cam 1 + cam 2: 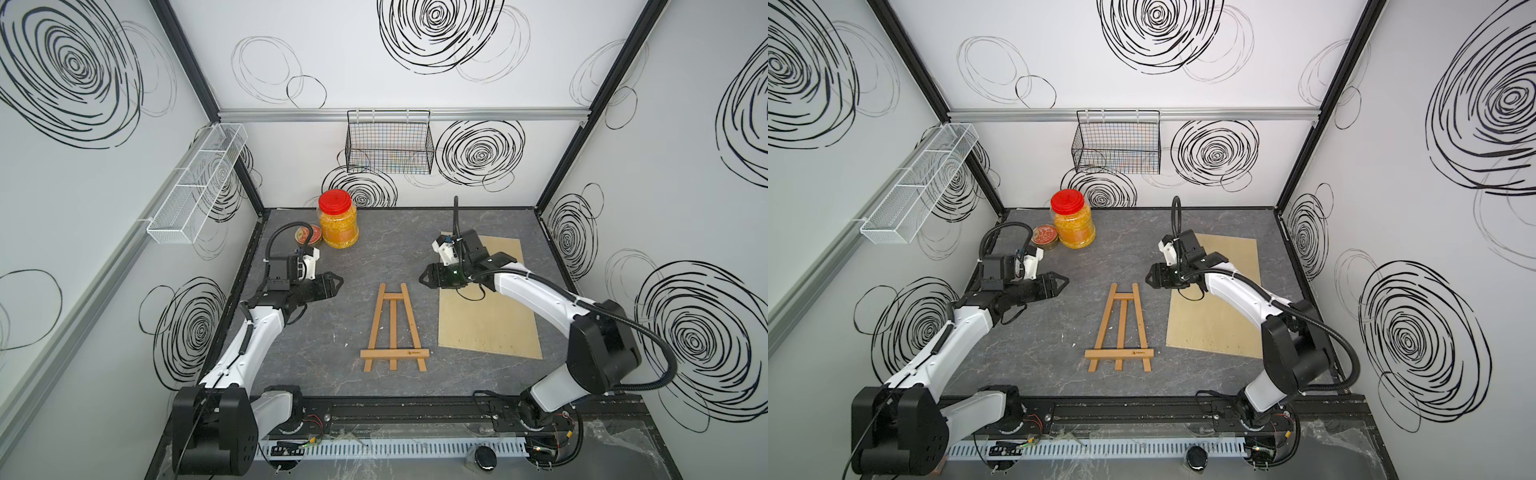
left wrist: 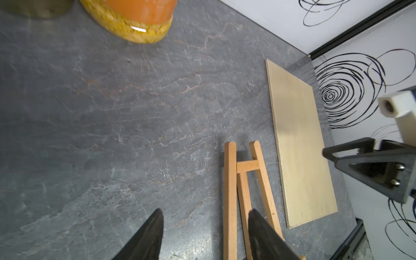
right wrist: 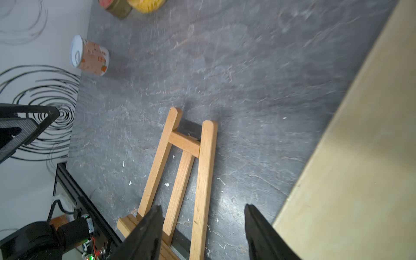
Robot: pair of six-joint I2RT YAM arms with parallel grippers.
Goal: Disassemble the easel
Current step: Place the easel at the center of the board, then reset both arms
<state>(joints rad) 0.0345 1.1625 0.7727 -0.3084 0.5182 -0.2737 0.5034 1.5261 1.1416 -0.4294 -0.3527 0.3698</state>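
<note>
Easel (image 1: 394, 328) lies flat on surface (image 1: 332, 324), roughly centre, apex toward 12 o'clock, ledge strip (image 1: 395, 353) at 6 o'clock end. Frame looks whole: both slanted legs, centre leg, top crossbar all joined. Judgement: disassembly done, board off and easel folded flat; step in hand = withdrawal.

Left hand (image 1: 336, 279) hangs at approx 10 o'clock of easel apex, fingers apart, nothing between them (wrist view shows bare surface in the gap). Right hand (image 1: 424, 277) at approx 2 o'clock of apex, fingers also apart, empty. Neither touches the wood.

Next move, prob.: both arms draw back and leave the easel as it lies. Pieces are thin and lie flush w/ surface.

Around: pale plywood board (image 1: 490, 307) flat at 3 o'clock of easel, just beside it, under right arm; limits room on that side. Red-lidded jar (image 1: 338, 224) and small round tin (image 1: 308, 235) at approx 11 o'clock, side by side. Small can (image 3: 90, 57) near wall, seen in right wrist view only. Nothing lies on the easel.
</note>
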